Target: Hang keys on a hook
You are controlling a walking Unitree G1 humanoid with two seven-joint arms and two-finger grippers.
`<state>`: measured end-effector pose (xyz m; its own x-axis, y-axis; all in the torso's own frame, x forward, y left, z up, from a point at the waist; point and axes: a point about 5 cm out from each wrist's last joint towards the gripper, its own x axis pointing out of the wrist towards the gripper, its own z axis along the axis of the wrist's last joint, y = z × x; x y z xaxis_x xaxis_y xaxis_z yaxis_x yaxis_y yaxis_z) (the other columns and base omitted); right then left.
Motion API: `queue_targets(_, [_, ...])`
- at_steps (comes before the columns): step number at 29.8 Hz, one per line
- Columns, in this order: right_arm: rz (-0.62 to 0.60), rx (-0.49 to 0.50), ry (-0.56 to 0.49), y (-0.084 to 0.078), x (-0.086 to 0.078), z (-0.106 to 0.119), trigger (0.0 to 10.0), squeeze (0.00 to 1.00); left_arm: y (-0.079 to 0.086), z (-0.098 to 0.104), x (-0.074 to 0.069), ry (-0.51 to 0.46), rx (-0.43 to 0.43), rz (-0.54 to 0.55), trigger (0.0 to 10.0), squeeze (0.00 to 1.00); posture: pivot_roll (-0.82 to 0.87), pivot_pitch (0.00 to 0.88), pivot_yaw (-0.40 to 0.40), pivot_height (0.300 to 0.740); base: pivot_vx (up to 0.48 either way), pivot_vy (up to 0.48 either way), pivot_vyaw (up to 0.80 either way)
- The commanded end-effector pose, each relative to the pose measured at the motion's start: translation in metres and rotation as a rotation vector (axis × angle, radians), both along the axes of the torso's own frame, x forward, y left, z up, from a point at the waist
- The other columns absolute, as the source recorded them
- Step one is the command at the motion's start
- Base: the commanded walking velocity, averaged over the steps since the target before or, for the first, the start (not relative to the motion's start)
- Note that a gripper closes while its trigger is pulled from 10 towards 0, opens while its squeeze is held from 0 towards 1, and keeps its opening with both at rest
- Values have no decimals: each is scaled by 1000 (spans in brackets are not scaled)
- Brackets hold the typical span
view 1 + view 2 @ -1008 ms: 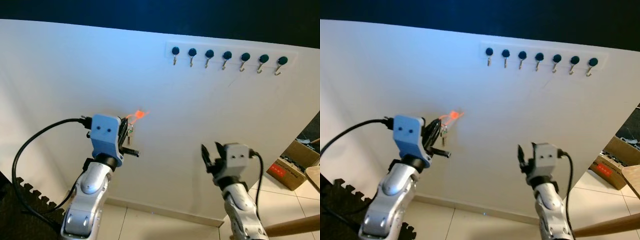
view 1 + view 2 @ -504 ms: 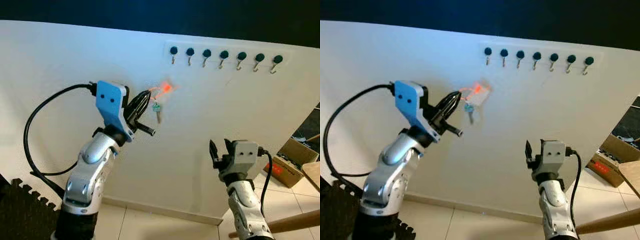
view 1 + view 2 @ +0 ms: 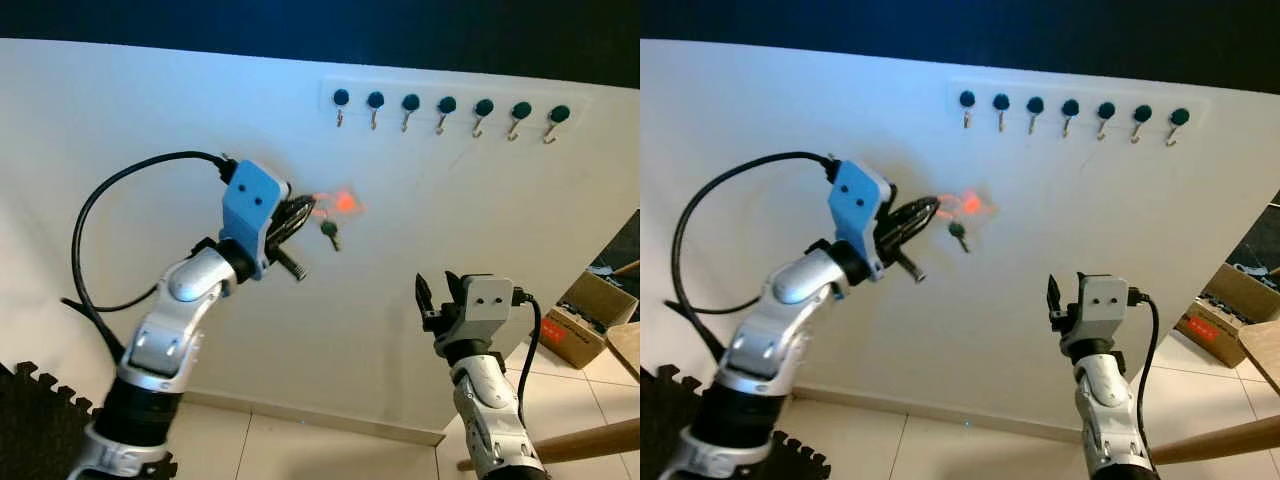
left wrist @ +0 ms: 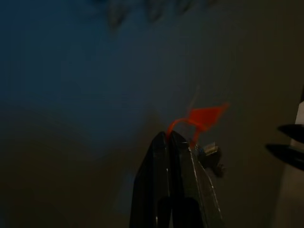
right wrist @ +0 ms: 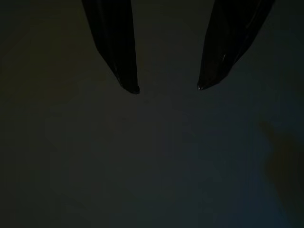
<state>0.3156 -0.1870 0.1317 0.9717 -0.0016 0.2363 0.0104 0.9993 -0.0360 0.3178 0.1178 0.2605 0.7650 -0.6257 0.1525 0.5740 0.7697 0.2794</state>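
Left end effector [image 3: 305, 207], fingers closed on the orange tag and loop of a small dark key [image 3: 329, 231], raised before the white wall [image 3: 150, 120], below and left of a row of seven dark-knobbed metal hooks [image 3: 445, 108]. Right end effector [image 3: 434, 291], fingers apart, held low.

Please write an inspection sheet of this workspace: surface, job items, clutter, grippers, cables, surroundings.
Surface: white wall, bare below the hook rail.
Job's things: keys with orange tag, hanging from left gripper; seven hooks in a row, all empty.
Clutter: nothing seen.
Grippers: left gripper shut on the key strap, raised below-left of the hooks; right gripper open, low.
Cables: black cable looping from left wrist.
Surroundings: cardboard box, tiled floor.
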Motion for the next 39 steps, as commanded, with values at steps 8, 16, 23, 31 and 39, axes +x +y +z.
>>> queue_targets(8, [-15,3,18,-3,-3,-5,10000,0,-4,-23,-22,141,-15,-156,10000,0,118,116,-3,740,0,0,0])
queue_targets(16, [-4,5,16,0,0,-4,10000,0,-1,-20,-19,165,-110,-103,10000,0,116,107,-1,740,0,0,0])
queue_targets(23, [-14,5,17,-3,-1,-4,10000,0,2,-24,-19,270,-378,-55,10000,0,112,105,-2,740,0,0,0])
queue_targets(31, [-6,0,21,-2,-1,-5,10000,0,4,-12,-15,289,-584,-26,10000,0,115,113,-3,740,0,0,0])
queue_targets(39, [-1,0,28,0,-1,-6,10000,0,4,0,-9,235,-616,27,10000,0,117,123,-9,740,0,0,0])
